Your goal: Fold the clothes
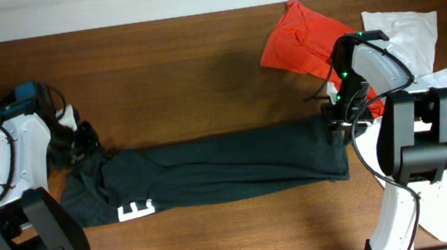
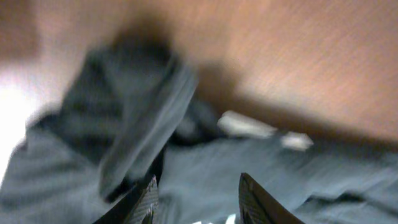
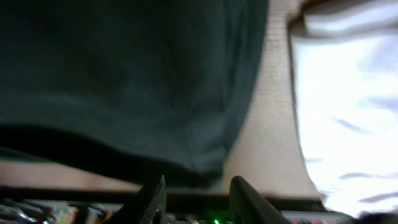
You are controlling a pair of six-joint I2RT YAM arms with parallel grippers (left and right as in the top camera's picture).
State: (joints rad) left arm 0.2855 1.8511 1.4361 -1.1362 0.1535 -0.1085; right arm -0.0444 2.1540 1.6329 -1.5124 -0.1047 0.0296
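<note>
Black T-shirt (image 1: 228, 170) lies stretched lengthwise, parted jaws at its 2 ends.

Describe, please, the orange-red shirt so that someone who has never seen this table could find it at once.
On the wooden table, look along the far edge, right of the middle. The orange-red shirt lies crumpled there, beyond the right end of the long black shirt and left of the white cloth. It is the only brightly coloured fabric.

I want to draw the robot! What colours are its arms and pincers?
The left arm and right arm have white shells, black joints, thin black cables. The right shows green lights. The left pincer and right pincer have dark pointed fingers.
</note>
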